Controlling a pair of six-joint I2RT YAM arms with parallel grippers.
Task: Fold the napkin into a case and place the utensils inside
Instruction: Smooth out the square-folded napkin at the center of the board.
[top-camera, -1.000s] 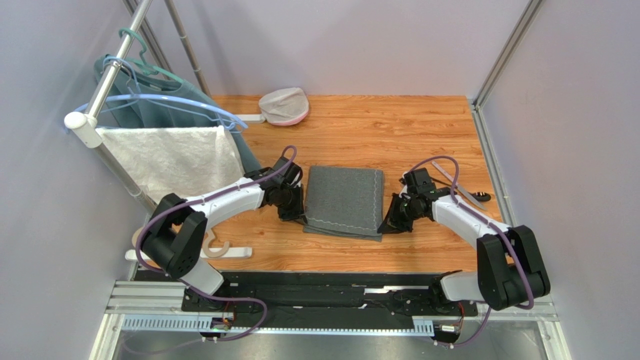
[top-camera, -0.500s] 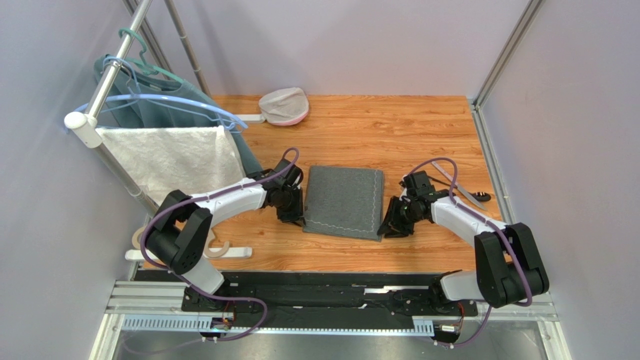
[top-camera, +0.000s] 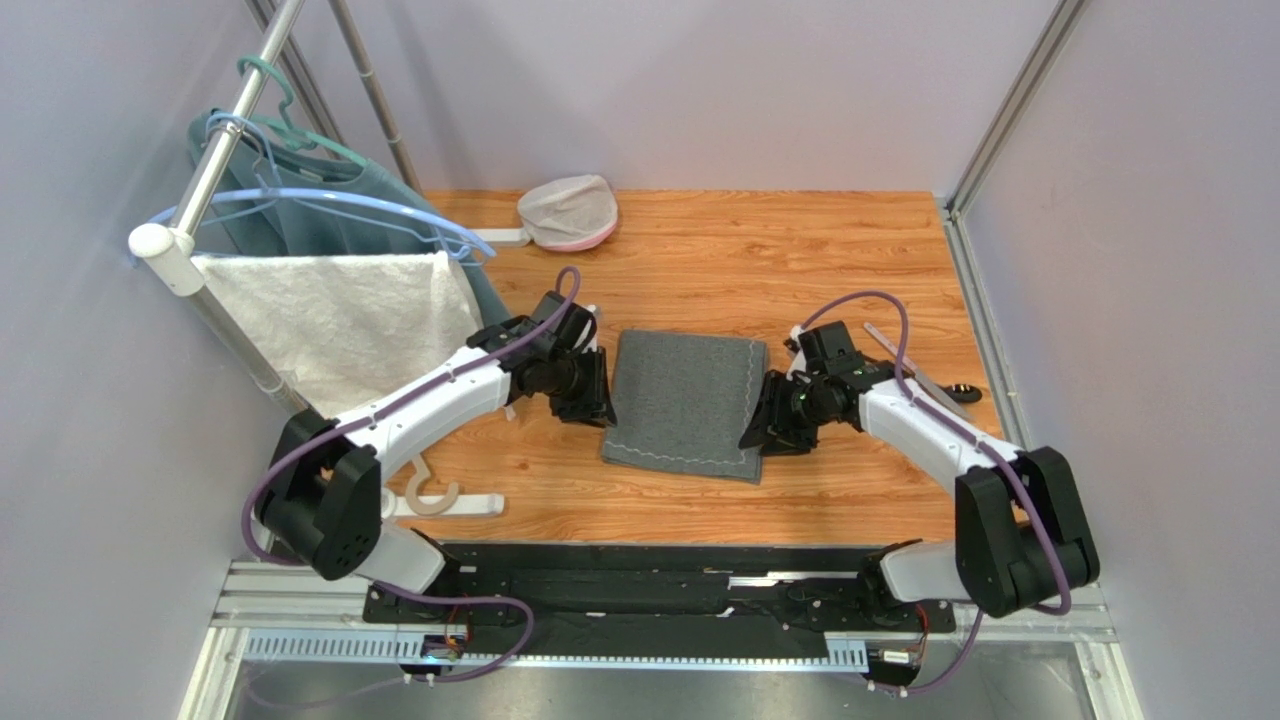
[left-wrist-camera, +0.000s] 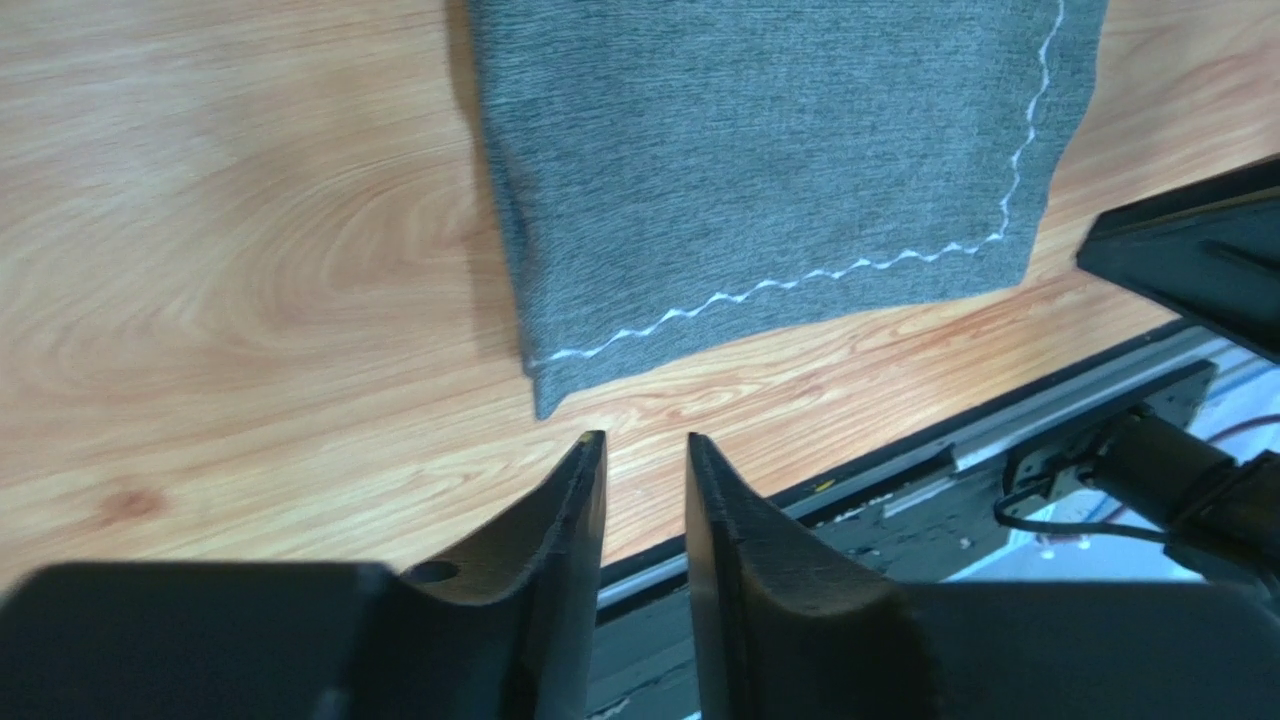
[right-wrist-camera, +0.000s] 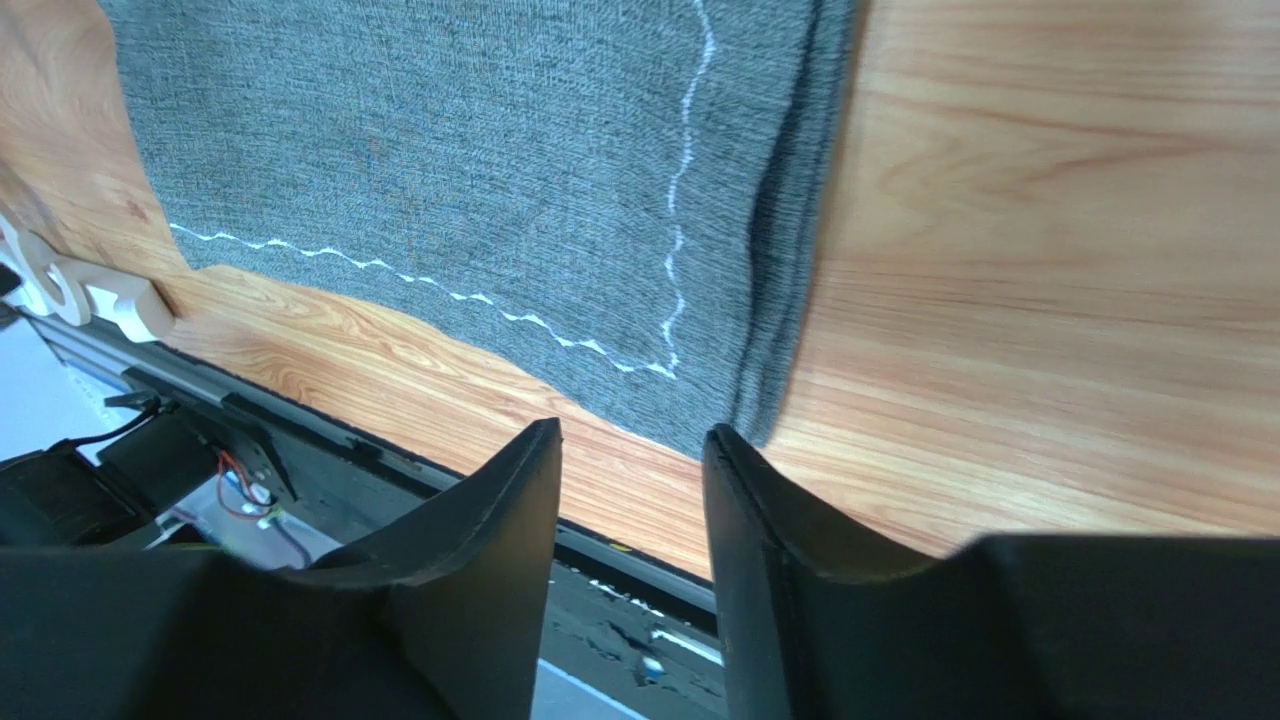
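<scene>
The dark grey napkin (top-camera: 684, 402) lies folded into a flat rectangle on the wooden table, with a pale zigzag stitch line near its near and right edges. It also shows in the left wrist view (left-wrist-camera: 751, 150) and the right wrist view (right-wrist-camera: 451, 165). My left gripper (top-camera: 594, 393) is at its left edge, slightly open and empty (left-wrist-camera: 646, 443). My right gripper (top-camera: 759, 428) is at its right edge, open and empty (right-wrist-camera: 631, 435). A silver utensil (top-camera: 920, 375) and a black one (top-camera: 971, 395) lie on the table to the right, behind my right arm.
A rack at the left holds a white towel (top-camera: 338, 315) and a teal garment (top-camera: 323, 210) on hangers. A pale pink-rimmed bowl-like object (top-camera: 568, 210) sits at the back. A wooden hanger (top-camera: 428, 495) lies near the front left. Grey walls enclose the table.
Both grippers have risen from the napkin's near corners. The napkin stays flat, shifted slightly.
</scene>
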